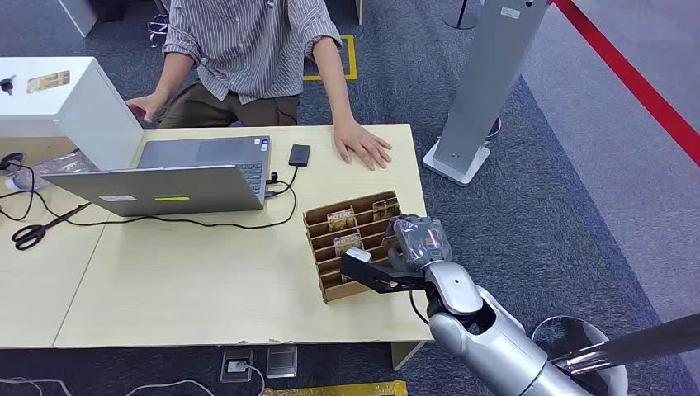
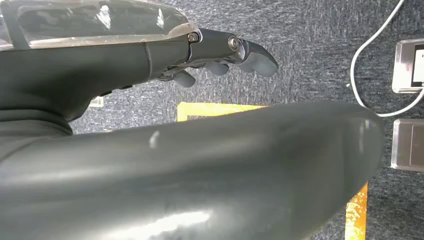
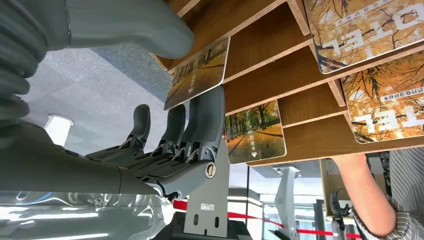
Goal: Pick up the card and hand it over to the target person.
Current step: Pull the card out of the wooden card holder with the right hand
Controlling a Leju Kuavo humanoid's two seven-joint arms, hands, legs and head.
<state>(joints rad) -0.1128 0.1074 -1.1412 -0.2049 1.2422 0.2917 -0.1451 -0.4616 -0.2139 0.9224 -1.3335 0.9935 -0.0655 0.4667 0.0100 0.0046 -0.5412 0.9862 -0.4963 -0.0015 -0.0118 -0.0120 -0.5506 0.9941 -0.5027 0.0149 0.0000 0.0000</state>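
Reaching over the counter, the right hand meets the card rack near the person. Left hand hangs empty, fingers loosely apart. Thumb and fingers are open close to one card.

"取电卡" on card

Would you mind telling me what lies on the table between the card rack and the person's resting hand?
Nothing: in the head view, bare tabletop separates the card rack from the person's hand. The phone lies off to the side.
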